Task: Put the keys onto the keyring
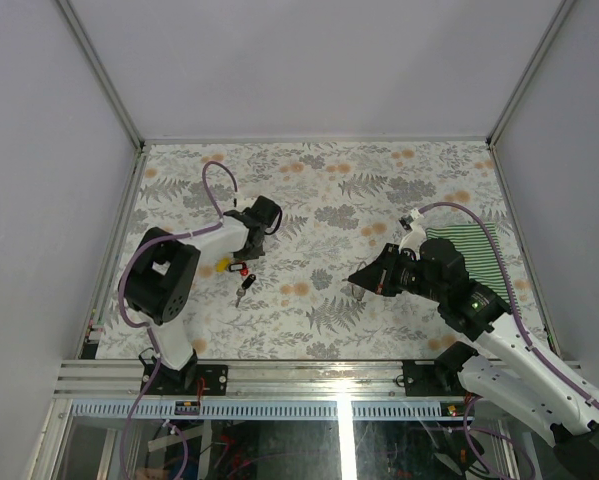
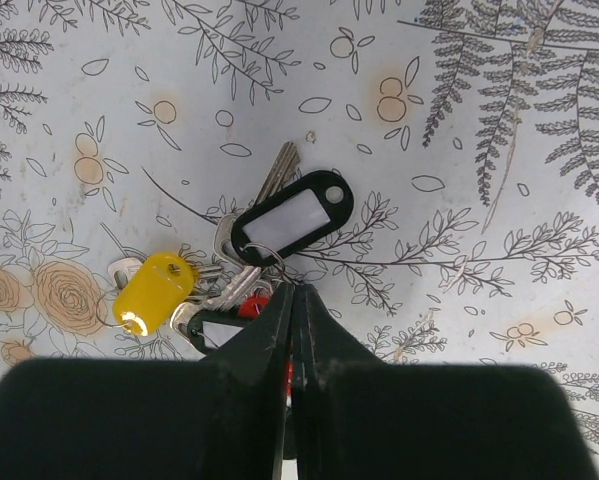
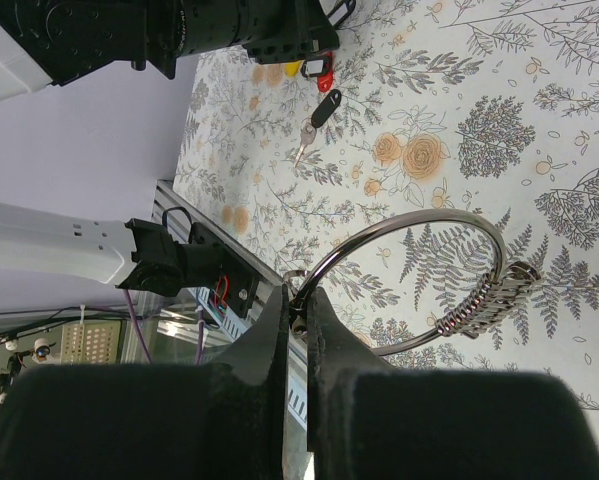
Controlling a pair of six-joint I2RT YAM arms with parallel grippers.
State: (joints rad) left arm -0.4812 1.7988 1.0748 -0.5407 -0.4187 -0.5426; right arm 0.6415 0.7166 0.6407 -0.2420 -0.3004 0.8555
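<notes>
Lying bunched on the floral desk [image 1: 379, 180], the keys [image 2: 234, 285] are found at about 9 o'clock of the desk's centre in the top view. In the left wrist view a black tag [image 2: 291, 215] is set at 12 o'clock of the bunch and a yellow tag [image 2: 152, 293] at 9 o'clock. A red tag [image 2: 255, 304] is half hidden at the fingertips. The left hand [image 2: 294, 300] is fully closed, its 2 fingers pressed together over the red tag; red is seen in the seam between them.

The right hand [image 3: 297, 298] is likewise closed, and the thin wire of the keyring [image 3: 484, 303] is pinched between its fingertips. A coiled section is carried at the ring's far side. The keyring is held well apart from the keys, at roughly 3 o'clock of them. A striped cloth [image 1: 484, 255] is noted at the desk's 3 o'clock edge.
</notes>
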